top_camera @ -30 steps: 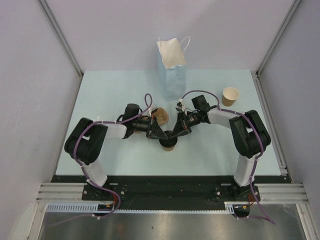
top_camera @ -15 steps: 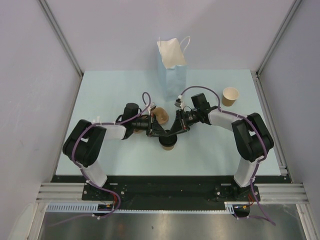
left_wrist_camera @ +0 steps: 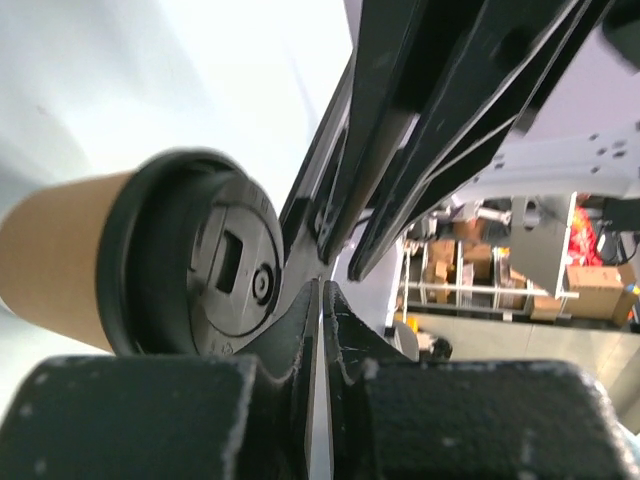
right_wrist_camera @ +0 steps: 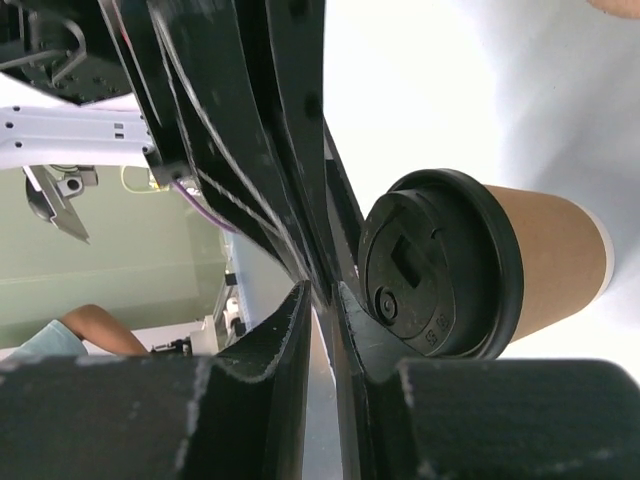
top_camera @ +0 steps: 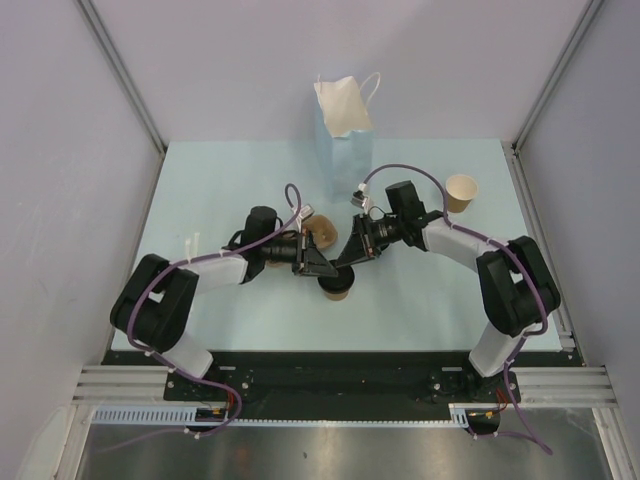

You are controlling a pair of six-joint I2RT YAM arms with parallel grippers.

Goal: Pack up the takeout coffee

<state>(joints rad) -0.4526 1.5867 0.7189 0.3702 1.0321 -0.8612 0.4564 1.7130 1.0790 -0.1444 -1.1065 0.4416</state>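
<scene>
Takeout coffee (top_camera: pixel 337 291) crowded
Pinched together, empty, the left pincer (left_wrist_camera: pixel 319 284) and right pincer (right_wrist_camera: pixel 322 291) could topple it.

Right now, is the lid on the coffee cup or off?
On. The black lid covers the top of the brown cup, its edge wrapped around the rim; both wrist views show it.

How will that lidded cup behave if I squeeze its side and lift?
The lidded cup looks like paper, so a hard squeeze probably dents it. Upright and narrower at the base, it may tip if pushed near the lid.
</scene>
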